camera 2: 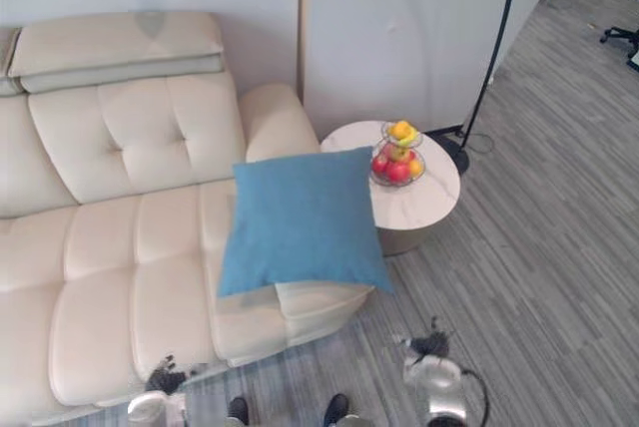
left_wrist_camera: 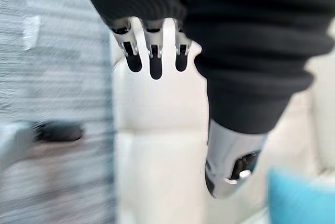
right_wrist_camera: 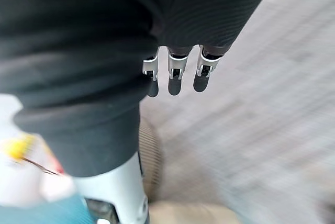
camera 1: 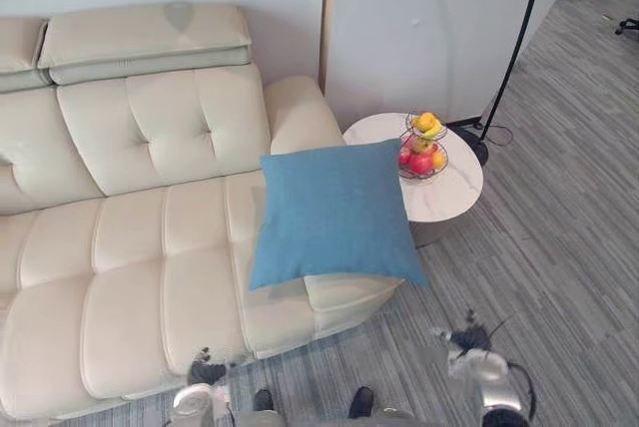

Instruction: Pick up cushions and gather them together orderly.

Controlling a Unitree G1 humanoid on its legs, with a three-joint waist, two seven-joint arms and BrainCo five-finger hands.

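Head stereo eyes look steeply down over cream sofa [camera 1: 130, 247], blue cushion [camera 1: 334, 213] and side table [camera 1: 451, 198]; wrist cameras peer close along left hand [left_wrist_camera: 155, 59] and right hand [right_wrist_camera: 175, 72], both catching the cushion.

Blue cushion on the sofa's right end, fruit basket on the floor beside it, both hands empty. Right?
Not quite: the fruit basket stands on the round side table, not the floor, as the left eye view shows. The rest holds: blue cushion on the sofa's right end, left hand and right hand empty.

Open sofa seat [camera 1: 130, 247] left of cushion [camera 1: 334, 213]; side table [camera 1: 444, 200] w/ fruit basket [camera 1: 423, 148] crowds its right.
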